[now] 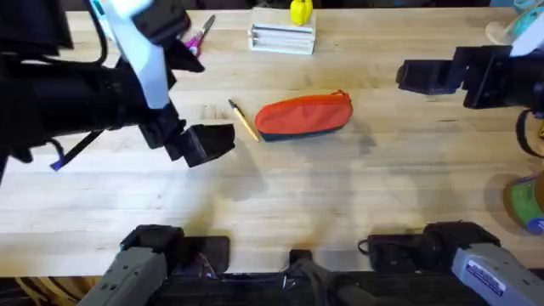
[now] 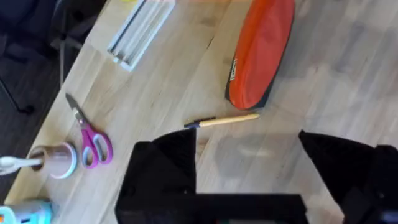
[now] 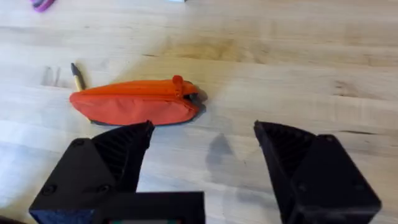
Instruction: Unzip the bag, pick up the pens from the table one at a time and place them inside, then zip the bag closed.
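The pale plank surface [image 1: 280,195] carries little near its middle: the bag [image 1: 303,114] lies on its side, red-orange above and dark beneath, and one pen [image 1: 244,120] rests just beside its left end, at a slant, close enough that I cannot tell whether they touch. Farther back sit scissors [image 2: 89,137] with pink handles, a white box [image 1: 281,38] and a yellow thing [image 1: 300,11] behind it; a cup with a white-handled thing in it stands near the scissors. The left tool [image 1: 208,142] hangs well above the surface just left of the pen, jaws spread wide and holding nothing. The right tool [image 3: 202,158] sits well off to the right of the bag, also open and empty, pointed toward the bag's end where the zip pull [image 3: 178,81] seems to be. From where I stand the bag looks closed, and I judge reaching for the pen with the left tool is the step in hand and nothing has gone in yet. Next, I would expect the left tool to go down to the pen and close on it while the right stays put, which needs a fine grip, since the pen is thin.
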Robot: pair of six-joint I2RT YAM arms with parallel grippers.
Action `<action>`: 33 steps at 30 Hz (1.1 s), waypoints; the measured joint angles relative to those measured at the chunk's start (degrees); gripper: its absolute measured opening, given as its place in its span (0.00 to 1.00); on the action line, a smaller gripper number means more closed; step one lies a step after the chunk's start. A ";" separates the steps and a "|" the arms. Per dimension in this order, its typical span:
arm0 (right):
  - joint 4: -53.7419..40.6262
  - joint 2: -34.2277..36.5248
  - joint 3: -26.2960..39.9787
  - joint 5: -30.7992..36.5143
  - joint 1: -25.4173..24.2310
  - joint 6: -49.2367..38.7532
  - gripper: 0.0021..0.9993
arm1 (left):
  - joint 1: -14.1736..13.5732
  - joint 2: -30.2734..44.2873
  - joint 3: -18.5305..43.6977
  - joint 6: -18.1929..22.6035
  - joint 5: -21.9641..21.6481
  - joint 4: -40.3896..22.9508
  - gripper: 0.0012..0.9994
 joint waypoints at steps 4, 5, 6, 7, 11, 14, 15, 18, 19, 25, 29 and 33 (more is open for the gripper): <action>0.02 0.02 0.18 -0.41 0.00 -0.02 1.00 | -1.87 3.06 0.00 4.46 2.16 1.52 0.99; 0.02 0.00 0.18 -0.52 0.00 -0.02 1.00 | -2.20 4.36 0.00 5.11 2.67 2.34 0.99; 0.00 0.02 0.18 -0.54 0.00 -0.02 1.00 | -2.47 5.99 0.00 5.68 3.25 3.32 0.99; 0.00 0.02 0.18 -0.54 0.00 -0.04 1.00 | -2.67 7.64 0.00 5.99 3.89 4.29 0.99; 0.00 0.02 0.18 -0.54 0.00 -0.26 1.00 | -2.86 15.29 0.00 6.89 7.30 7.51 0.99; 0.00 0.00 0.18 -0.54 0.00 -0.44 1.00 | -2.86 20.44 0.00 7.09 9.79 9.36 0.99; 0.00 0.02 0.18 -0.56 0.00 -0.46 1.00 | -2.86 22.05 0.00 7.14 10.70 9.91 0.99; 0.00 0.02 0.18 -0.54 0.00 -0.48 1.00 | -2.86 26.24 0.00 7.29 12.94 11.30 0.99; 0.00 0.02 0.18 -0.54 0.00 -0.51 1.00 | -2.86 27.50 0.00 7.29 13.56 11.69 0.99; 0.00 0.02 0.18 -0.54 0.00 -0.92 1.00 | -2.97 33.76 0.00 7.29 16.75 13.78 0.99; 0.00 0.02 0.18 -0.54 0.00 -1.12 1.00 | -3.33 37.22 0.00 7.29 17.87 14.33 0.99; 0.02 0.01 0.18 -0.54 0.00 -1.31 1.00 | -4.21 40.44 0.00 7.28 18.10 15.37 0.99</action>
